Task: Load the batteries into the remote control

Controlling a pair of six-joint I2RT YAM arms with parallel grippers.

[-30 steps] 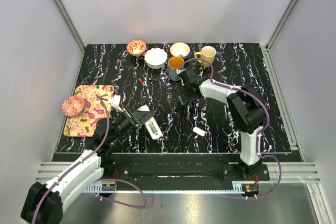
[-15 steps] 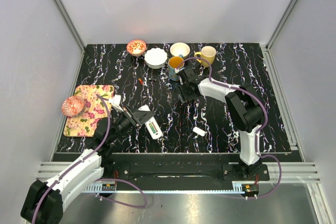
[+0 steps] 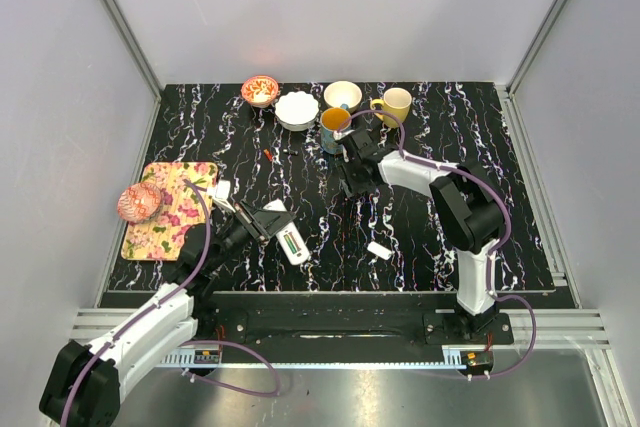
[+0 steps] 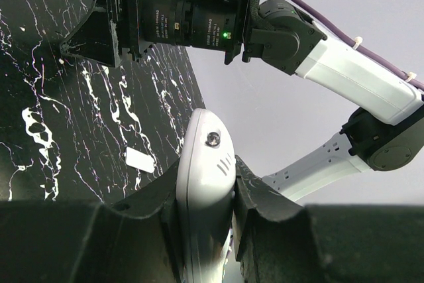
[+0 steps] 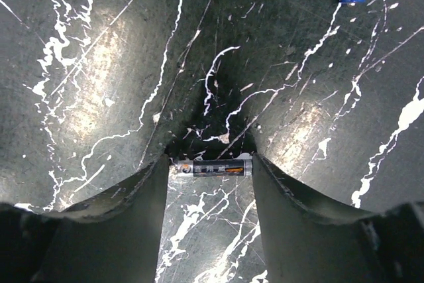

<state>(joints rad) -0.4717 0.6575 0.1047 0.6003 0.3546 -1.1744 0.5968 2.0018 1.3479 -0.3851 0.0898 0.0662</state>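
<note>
Step in hand: battery pickup. The right gripper (image 5: 211, 161) is low over the bench (image 3: 450, 127), mid-far, jaws astride a battery (image 5: 213, 168) and close to both its ends; contact cannot be confirmed. The left gripper (image 4: 207, 193), near left, has its jaws pinching the remote control (image 4: 204, 157). Next move calls for firm closure, a lift, and carriage to the slot. The bench is glossy black with white veins, inside plain grey walls.

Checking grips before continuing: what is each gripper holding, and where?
Left gripper: remote control, clamped across its thickness. Right gripper: fingers at both ends of a battery on the table; grip unclear.
</note>
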